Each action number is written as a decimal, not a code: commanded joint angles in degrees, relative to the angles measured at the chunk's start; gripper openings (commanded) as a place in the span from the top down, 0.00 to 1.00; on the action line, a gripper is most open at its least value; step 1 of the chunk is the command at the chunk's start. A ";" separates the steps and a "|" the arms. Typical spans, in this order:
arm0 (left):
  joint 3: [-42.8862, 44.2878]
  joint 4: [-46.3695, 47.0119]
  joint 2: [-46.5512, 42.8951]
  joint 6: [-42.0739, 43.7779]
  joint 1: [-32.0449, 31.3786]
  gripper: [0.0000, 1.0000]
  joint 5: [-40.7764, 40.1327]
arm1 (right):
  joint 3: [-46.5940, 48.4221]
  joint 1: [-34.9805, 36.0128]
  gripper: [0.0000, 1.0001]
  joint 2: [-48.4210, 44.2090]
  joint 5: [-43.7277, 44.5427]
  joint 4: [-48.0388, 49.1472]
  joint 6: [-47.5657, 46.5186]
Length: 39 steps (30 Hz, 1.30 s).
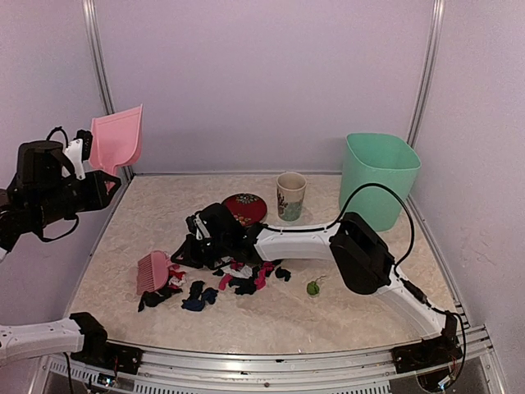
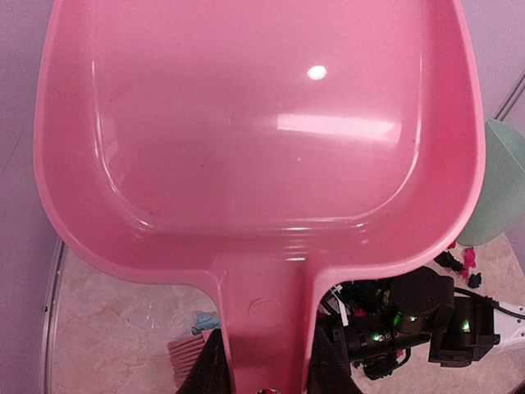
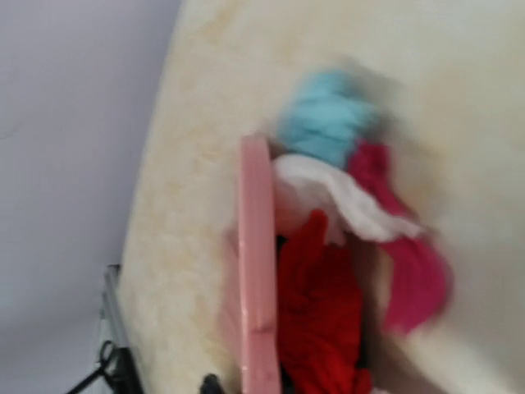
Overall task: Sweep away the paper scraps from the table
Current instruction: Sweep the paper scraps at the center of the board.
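Observation:
The paper scraps (image 1: 239,281), mostly black with red, pink and blue bits, lie in a loose pile on the table (image 1: 361,316); one green scrap (image 1: 313,288) sits apart to the right. My right gripper (image 1: 182,256) is shut on the pink brush (image 1: 153,272), low at the pile's left end. In the blurred right wrist view the brush (image 3: 258,279) stands edge-on against red (image 3: 320,320), white and blue scraps. My left gripper (image 2: 262,373) is shut on the handle of the pink dustpan (image 2: 254,123), raised high at the far left (image 1: 116,141).
A red plate (image 1: 244,208) and a cup (image 1: 290,195) stand behind the pile. A green bin (image 1: 379,176) is at the back right. The right arm stretches across the table's middle. The metal front rail (image 1: 271,365) runs along the near edge.

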 commanded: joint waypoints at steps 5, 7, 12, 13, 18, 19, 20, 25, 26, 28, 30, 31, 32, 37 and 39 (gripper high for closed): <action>0.84 0.13 -0.48 0.56 0.49 1.00 0.37 | -15.86 -1.18 1.00 -12.42 10.24 -3.43 -3.00; 0.88 0.42 -0.24 0.73 0.46 1.00 0.61 | -21.06 -1.96 1.00 -15.98 10.78 -2.28 -3.10; 0.94 1.40 0.44 1.00 0.47 1.00 1.37 | -32.77 -3.49 1.00 -25.16 15.17 -3.30 -4.98; 0.84 1.55 0.54 1.06 0.48 1.00 1.42 | -35.14 -3.94 1.00 -27.07 15.90 -3.19 -5.01; 0.58 2.25 1.02 0.98 0.50 1.00 2.04 | -45.36 -5.85 1.00 -37.00 20.12 -4.32 -6.19; 0.55 2.36 1.16 1.01 0.46 1.00 2.11 | -46.56 -5.95 1.00 -38.94 21.13 -4.88 -6.86; 0.61 2.54 1.33 1.02 0.49 1.00 2.21 | -47.30 -5.96 1.00 -40.63 21.93 -5.54 -7.73; 0.37 3.34 2.11 1.29 0.47 1.00 2.38 | -48.86 -5.24 1.00 -47.62 21.67 -6.50 -11.73; 0.32 3.46 2.28 1.30 0.49 1.00 2.44 | -48.66 -4.84 1.00 -48.51 21.55 -6.66 -12.32; 0.15 3.83 2.49 1.42 0.48 1.00 2.57 | -47.82 -3.68 1.00 -49.81 21.38 -6.31 -13.42; -0.06 4.16 2.61 1.46 0.47 1.00 2.57 | -46.34 -2.36 1.00 -49.60 19.56 -5.25 -14.82; -0.08 4.35 2.69 1.46 0.50 1.00 2.57 | -45.14 -1.71 1.00 -48.90 18.16 -5.05 -15.29; -0.21 4.39 2.75 1.48 0.50 1.00 2.57 | -43.56 -0.99 1.00 -47.85 17.00 -5.08 -15.87; -0.06 4.25 2.59 1.42 0.49 1.00 2.38 | -36.39 1.45 1.00 -40.51 9.81 -4.86 -18.17; 0.04 3.94 2.46 1.30 0.44 1.00 2.44 | -33.72 2.05 1.00 -37.05 7.46 -4.88 -18.33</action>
